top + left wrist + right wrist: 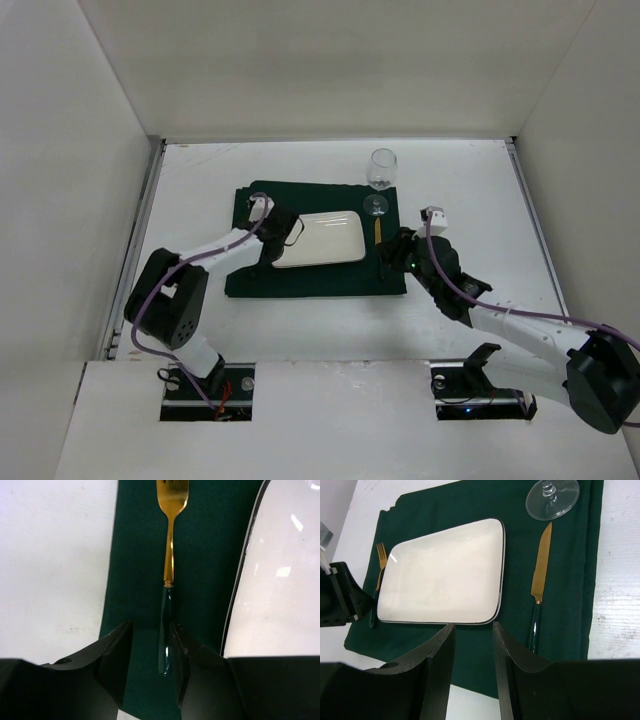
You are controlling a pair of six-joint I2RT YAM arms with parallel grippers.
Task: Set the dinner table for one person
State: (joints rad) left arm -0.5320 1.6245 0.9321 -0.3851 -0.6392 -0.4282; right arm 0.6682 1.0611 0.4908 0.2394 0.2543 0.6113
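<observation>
The white dinner table [200,180] carries a dark green cloth [300,282] with a white rectangular plate [325,238] on it. A gold fork [170,555] with a dark green handle lies on the cloth left of the plate [280,580]. My left gripper [151,630] is open and straddles the handle, which sits against the right finger. A gold knife [540,575] lies right of the plate [442,572]. A wine glass [381,168] stands at the cloth's far right. My right gripper [473,630] is open and empty over the cloth's right edge.
In the top view my left gripper [278,240] sits at the plate's left end and my right gripper [390,258] at the cloth's right edge. White walls enclose the table on three sides. Metal edge strips run along its sides.
</observation>
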